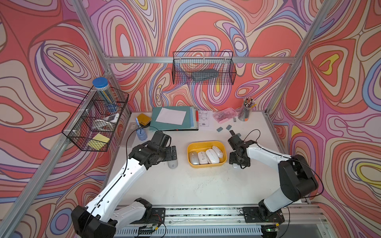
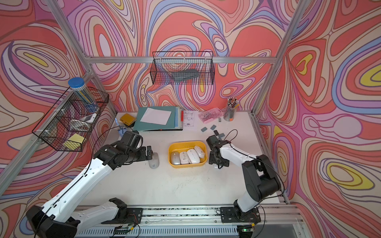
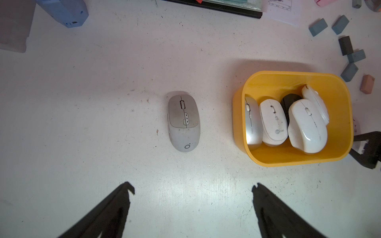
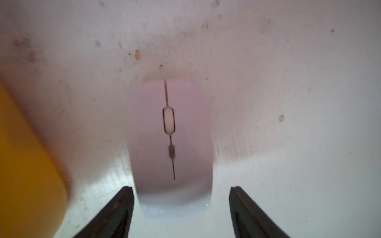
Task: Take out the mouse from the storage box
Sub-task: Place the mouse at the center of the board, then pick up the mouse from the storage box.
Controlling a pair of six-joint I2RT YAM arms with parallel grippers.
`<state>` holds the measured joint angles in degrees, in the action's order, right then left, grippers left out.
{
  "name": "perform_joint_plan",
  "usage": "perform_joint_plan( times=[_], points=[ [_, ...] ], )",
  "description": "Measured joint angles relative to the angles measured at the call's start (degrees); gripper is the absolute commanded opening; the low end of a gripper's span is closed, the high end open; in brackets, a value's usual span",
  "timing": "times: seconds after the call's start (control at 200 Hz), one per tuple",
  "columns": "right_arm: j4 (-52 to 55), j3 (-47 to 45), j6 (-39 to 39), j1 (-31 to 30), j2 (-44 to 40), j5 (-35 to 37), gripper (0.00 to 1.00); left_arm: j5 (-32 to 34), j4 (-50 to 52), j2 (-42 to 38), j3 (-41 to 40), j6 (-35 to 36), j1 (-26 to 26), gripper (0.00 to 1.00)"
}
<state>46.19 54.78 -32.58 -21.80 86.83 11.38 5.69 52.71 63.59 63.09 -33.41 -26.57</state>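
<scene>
**Layout, referenced to the box**

- The box [image 1: 206,143] is yellow and stands on a white, scuffed surface [image 1: 195,185].
- Four pale mice [image 1: 206,156] lie side by side in the box. The left wrist view shows a black mouse [image 3: 289,102] beneath them.
- A grey mouse [image 1: 172,163] lies on the surface on the left-arm side of the box, apart from it.
- The left fingers [image 3: 115,208] are near the grey mouse, spread wide, with nothing between them.
- A pinkish mouse [image 4: 170,148] lies on the surface just beside the box, on its right-arm side.
- The right fingers [image 4: 119,208] straddle the rear of the pinkish mouse. They stand apart, and one is visibly clear of it.
- Beyond the box are folders [image 1: 173,119], a pink case [image 1: 224,115], a pencil cup [image 1: 246,112] and grey blocks [image 1: 220,129].
- The walls [image 1: 206,31] carry red, lilac and blue swirls. An aluminium frame [image 1: 195,59] holds a wire basket [image 1: 203,69].
</scene>
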Motion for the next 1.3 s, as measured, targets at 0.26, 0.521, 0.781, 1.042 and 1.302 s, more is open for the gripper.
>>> perform_joint_plan(
  times=[0.26,0.521,0.781,1.042,1.302],
  points=[
    [-1.77,9.29,5.27,-3.89,-8.44,-9.73,0.79,0.00,0.02,-0.02,-0.11,0.02,0.00,0.97],
    [-6.88,11.67,8.55,-15.47,5.88,-11.41,0.89,-0.02,0.02,0.00,-0.15,0.20,0.00,0.97],
    [-9.31,12.00,10.08,-15.50,10.34,-10.19,0.89,-0.22,0.00,0.00,-0.17,0.44,0.00,0.97],
    [-9.40,14.64,10.88,-16.04,16.33,-9.44,0.72,-0.22,-0.02,0.00,-0.17,0.44,0.00,0.97],
    [-8.13,16.76,10.19,-17.73,17.57,-4.59,0.57,-0.22,-0.02,-0.02,-0.17,0.44,0.00,0.97]
  ],
)
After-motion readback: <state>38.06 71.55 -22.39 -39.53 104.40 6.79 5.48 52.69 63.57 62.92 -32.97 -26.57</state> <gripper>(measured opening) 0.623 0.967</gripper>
